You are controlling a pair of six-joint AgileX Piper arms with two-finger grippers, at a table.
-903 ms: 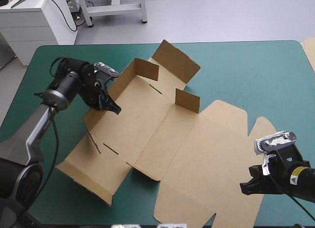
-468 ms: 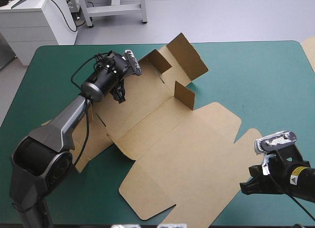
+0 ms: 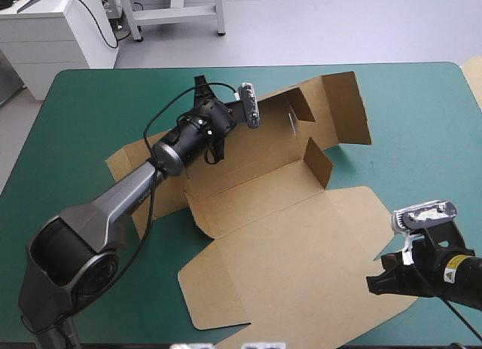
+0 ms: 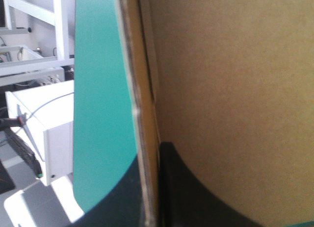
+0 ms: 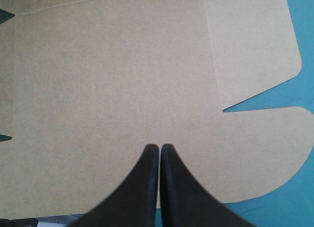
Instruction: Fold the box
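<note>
The brown box (image 3: 286,236) is a cut sheet lying mostly flat across the middle of the teal-green table, with short walls raised at its far side (image 3: 331,108). My left gripper (image 3: 213,145) is at the sheet's far left part and is shut on a raised wall. In the left wrist view the board's edge (image 4: 142,114) runs between the black fingers (image 4: 196,202). My right gripper (image 3: 379,283) is shut, hovering at the near right edge of the flat lid. The right wrist view shows its fingertips (image 5: 159,147) meeting over flat board (image 5: 108,70) with nothing held.
Bare teal-green cover (image 3: 422,115) shows to the right of the box and along the left side (image 3: 68,138). A white cabinet (image 3: 53,32) stands beyond the table's far left corner. The lid's rounded tabs (image 5: 274,55) lie beside my right gripper.
My left gripper has travelled toward the far right with the box wall in it. The whole sheet has swung and slid that way. The right gripper has stayed put.
</note>
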